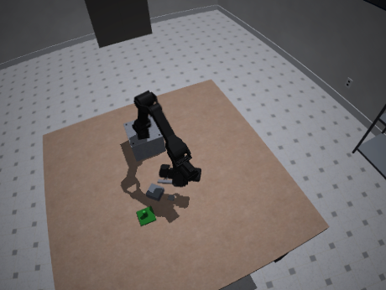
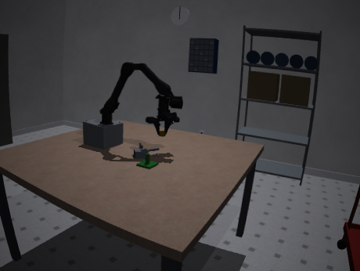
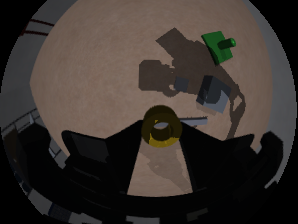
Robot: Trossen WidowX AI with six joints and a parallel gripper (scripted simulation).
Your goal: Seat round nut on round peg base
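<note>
My gripper [image 3: 160,124] is shut on a yellow round nut [image 3: 161,125] and holds it well above the table; the nut also shows under the fingers in the exterior view [image 2: 162,133]. In the top view the gripper [image 1: 180,176] hides the nut. A green base with a short green peg [image 1: 145,216] stands on the table, forward and to the left of the gripper; it also shows in the exterior view [image 2: 147,162] and at the upper right of the wrist view [image 3: 218,44]. The nut is apart from it.
A grey block sits between the gripper and the green base, with a small grey piece [image 1: 171,197] beside it. The arm's grey mounting box [image 1: 143,142] stands behind. A shelf rack [image 2: 279,102] is off the table.
</note>
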